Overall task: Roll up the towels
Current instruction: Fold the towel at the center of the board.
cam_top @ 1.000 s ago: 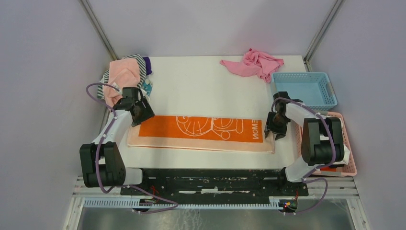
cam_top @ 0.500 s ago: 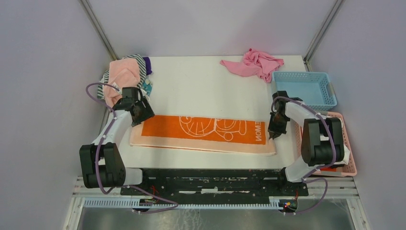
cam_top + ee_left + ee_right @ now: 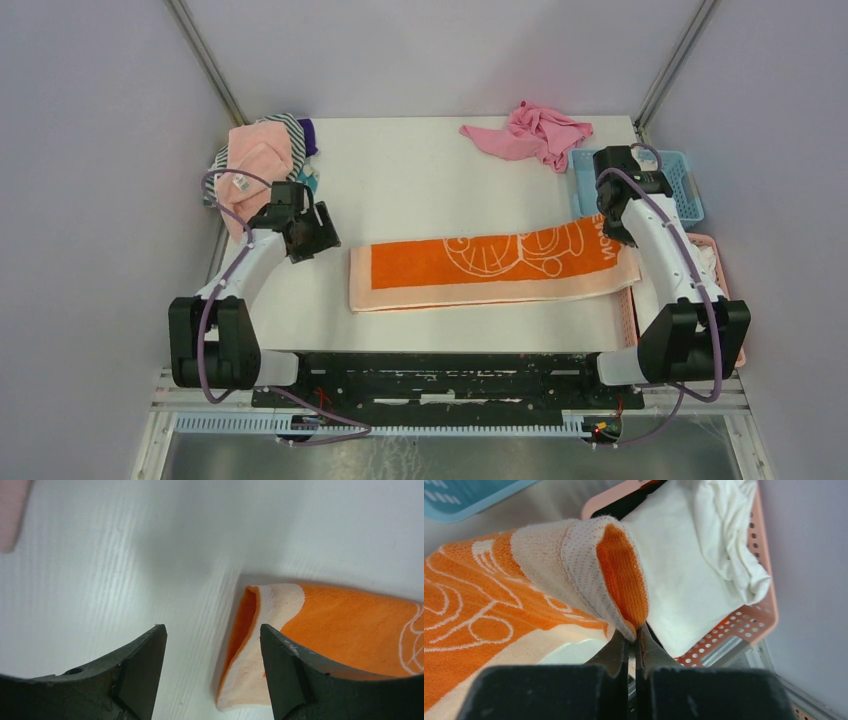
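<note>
drag! right gripper point(image 3: 634, 642) pinches the orange towel point(image 3: 480, 265), has hauled it toward three o'clock, away from the spread left gripper point(image 3: 212, 640); rolling not begun.

The orange towel point(image 3: 480, 262) at mid-frame carries a white line drawing, with a peach back and edge. At upper left, the pale pink towel point(image 3: 255, 160) has a white label, beside a dark-and-white striped cloth point(image 3: 293, 126) and a purple scrap point(image 3: 309, 134). At upper right is a bright pink cloth point(image 3: 535, 130) on the white table point(image 3: 430, 170). At right are a blue basket point(image 3: 693, 195) and a salmon basket point(image 3: 754, 615) with white cloth point(image 3: 704, 545).
</note>
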Robot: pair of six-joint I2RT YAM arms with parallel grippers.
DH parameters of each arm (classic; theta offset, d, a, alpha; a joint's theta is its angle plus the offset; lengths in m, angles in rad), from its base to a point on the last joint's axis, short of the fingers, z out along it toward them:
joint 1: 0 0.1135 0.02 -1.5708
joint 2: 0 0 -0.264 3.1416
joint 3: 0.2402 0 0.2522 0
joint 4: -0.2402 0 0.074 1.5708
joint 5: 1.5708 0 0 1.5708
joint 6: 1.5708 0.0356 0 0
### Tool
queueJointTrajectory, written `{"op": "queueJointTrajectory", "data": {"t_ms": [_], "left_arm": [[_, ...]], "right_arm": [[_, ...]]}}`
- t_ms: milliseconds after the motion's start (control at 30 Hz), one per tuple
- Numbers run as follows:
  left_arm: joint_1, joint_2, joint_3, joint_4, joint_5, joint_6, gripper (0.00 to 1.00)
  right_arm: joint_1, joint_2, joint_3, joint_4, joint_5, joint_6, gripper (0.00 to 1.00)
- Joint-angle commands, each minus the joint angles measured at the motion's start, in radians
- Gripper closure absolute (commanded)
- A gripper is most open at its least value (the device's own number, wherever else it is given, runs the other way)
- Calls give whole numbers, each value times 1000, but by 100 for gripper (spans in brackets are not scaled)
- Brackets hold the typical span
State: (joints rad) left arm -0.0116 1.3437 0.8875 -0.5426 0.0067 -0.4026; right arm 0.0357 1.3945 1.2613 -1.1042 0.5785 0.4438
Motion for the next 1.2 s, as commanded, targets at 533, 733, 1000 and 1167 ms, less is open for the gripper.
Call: {"op": "queueJointTrajectory", "data": {"t_ms": [533,733,1000,1167], "left_arm": [[-112,70,-132,154,217,-163,32],[-140,70,-170,182,228,-195,43],[-162,81,-199,207,221,-211,60],[-168,93,-198,213,222,-209,69]], "right_arm": [[434,110,227,41,-517,134,100],[563,199,301,98,-551,219,99],[709,349,432,151,-604,292,98],[788,455,530,163,-635,322,98]]}}
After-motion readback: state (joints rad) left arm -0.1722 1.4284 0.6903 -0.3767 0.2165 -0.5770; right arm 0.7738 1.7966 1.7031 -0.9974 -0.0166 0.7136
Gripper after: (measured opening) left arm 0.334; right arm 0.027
